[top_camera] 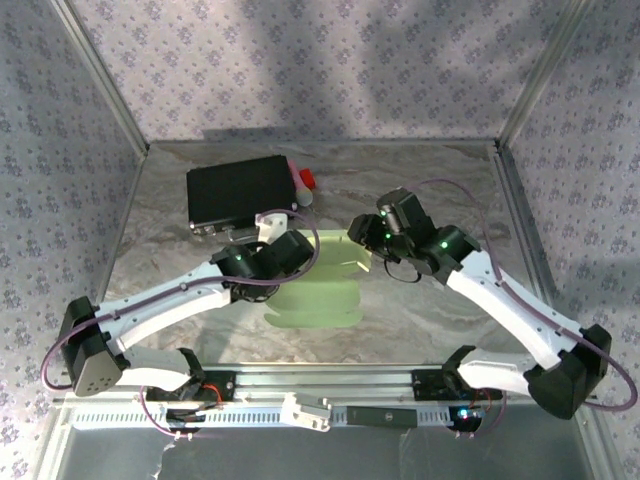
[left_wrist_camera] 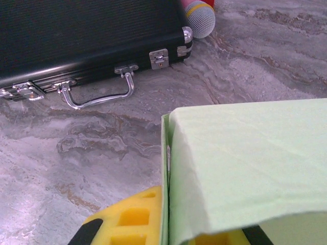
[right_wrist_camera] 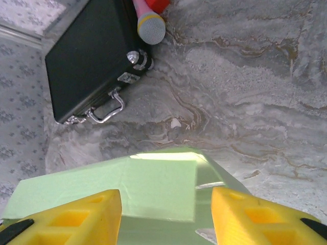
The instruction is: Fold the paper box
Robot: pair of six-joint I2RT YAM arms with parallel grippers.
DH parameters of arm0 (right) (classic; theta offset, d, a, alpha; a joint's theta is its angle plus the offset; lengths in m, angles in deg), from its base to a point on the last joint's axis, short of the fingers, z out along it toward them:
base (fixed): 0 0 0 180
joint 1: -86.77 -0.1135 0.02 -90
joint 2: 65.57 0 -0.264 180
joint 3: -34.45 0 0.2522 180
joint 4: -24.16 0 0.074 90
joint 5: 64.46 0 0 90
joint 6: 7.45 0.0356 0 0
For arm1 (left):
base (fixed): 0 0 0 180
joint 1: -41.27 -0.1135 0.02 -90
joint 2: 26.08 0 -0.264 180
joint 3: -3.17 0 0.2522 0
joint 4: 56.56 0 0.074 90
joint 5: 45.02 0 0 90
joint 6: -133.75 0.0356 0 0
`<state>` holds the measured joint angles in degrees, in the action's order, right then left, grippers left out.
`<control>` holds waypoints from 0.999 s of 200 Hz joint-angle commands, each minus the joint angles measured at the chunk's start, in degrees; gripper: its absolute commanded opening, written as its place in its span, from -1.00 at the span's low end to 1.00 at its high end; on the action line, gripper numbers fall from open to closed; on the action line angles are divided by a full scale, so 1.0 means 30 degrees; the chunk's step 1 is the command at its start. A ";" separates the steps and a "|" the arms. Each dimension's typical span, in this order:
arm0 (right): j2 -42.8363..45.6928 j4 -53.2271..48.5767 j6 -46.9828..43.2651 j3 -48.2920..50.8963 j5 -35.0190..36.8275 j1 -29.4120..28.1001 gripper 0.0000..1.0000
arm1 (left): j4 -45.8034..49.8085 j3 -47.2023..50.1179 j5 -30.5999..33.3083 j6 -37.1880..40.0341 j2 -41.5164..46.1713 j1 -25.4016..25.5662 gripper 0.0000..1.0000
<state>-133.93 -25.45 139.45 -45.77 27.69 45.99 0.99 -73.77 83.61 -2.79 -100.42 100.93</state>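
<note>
Jaws of the left gripper [left_wrist_camera: 168, 227] are pinched shut on an upright wall of the pale light-green thin-card paper box [top_camera: 318, 298], which is set mid-way on the marbled grey bench [top_camera: 450, 190] between the arms. Those of the right gripper [right_wrist_camera: 166, 217] are spread half-wide just above its far panel.

You're looking at a pale-green paper box [top_camera: 320, 300], yellow fingers [right_wrist_camera: 76, 214], a black ribbed case [top_camera: 240, 190] trimmed in chrome, a grey-tan marbled table [top_camera: 440, 190] and lilac floral-print walls [top_camera: 300, 60].
</note>
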 commanded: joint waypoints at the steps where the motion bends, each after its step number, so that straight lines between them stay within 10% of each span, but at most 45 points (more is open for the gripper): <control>1: -0.0170 -0.0178 -0.0549 -0.1256 0.0736 -0.0521 0.02 | 0.0956 -0.0265 0.1247 -0.0794 -0.0074 0.0496 -1.00; 200: -0.0932 0.3902 0.3512 0.1839 -0.0975 -0.0638 -0.22 | -0.0342 -0.0981 0.1866 -0.0862 -0.1025 0.1235 -1.00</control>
<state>-137.44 -17.39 147.06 -41.79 27.34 43.33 2.01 -74.56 88.31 -5.24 -103.26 104.08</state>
